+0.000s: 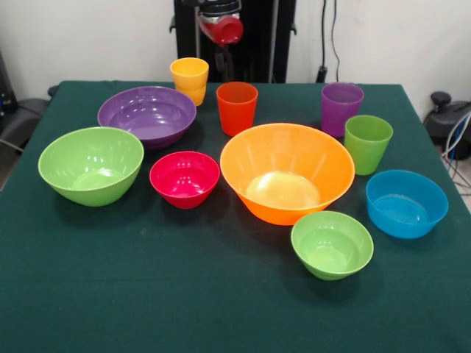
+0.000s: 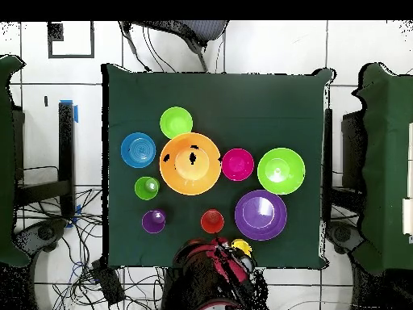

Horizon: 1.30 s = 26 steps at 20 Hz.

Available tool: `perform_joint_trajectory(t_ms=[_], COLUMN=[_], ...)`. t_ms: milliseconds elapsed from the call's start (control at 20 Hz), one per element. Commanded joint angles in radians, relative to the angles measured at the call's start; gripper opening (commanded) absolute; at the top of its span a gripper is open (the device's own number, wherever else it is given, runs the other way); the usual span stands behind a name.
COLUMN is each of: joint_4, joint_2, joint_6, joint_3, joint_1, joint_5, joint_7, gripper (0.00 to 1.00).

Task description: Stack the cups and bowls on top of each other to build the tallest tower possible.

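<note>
Six bowls stand apart, mouth up, on the green cloth: biggest orange [image 1: 287, 173] [image 2: 190, 164], purple [image 1: 147, 116] [image 2: 260, 215], big light green [image 1: 91, 165] [image 2: 281, 170], magenta-red [image 1: 185, 179] [image 2: 237, 164], small light green [image 1: 332, 244] [image 2: 176, 122], blue [image 1: 406, 203] [image 2: 138, 150]. Four cups stand upright near the robot's side: yellow [image 1: 190, 79] [image 2: 241, 246], orange-red [image 1: 237, 107] [image 2: 212, 220], purple [image 1: 341, 108] [image 2: 153, 220], green [image 1: 367, 143] [image 2: 146, 188]. My gripper [image 1: 221, 65] hangs drawn back over the table's far edge, between the yellow and orange-red cups, touching nothing.
The green-clothed table [image 1: 221, 316] has bare cloth along its front in the front view. The black pedestal [image 1: 254, 37] stands behind the cups. Cables [image 2: 89, 266] lie on the floor, and other green tables [image 2: 387, 161] flank the sides.
</note>
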Motion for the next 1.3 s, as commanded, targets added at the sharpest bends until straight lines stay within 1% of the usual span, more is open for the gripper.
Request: perform_joint_trajectory(t_ms=[50,250,500,650,800,900,1150,1200,1300], joint_4=[-0.054,-0.047,-0.058,-0.058,-0.05,-0.056,-0.056,-0.05,-0.051], joint_2=[0.002,-0.012,-0.039,-0.039,-0.034,-0.026,-0.042,-0.045,-0.043], joint_6=[-0.096,-0.065,-0.049,-0.037,-0.001,0.017,0.015,0.026,0.038], joint_3=[0.028,0.064,0.105,0.115,0.138,0.14,0.162,0.178,0.184], joint_1=[0.026,-0.006,-0.036,-0.043,-0.064,-0.062,-0.082,-0.093,-0.094], joint_5=[-0.058,-0.025,0.023,0.028,0.031,0.028,0.039,0.046,0.049], joint_7=[-0.037,-0.065,-0.058,-0.059,-0.072,-0.07,-0.071,-0.075,-0.074], gripper=[1.0,1.0,1.0,1.0,1.0,1.0,1.0,1.0,1.0])
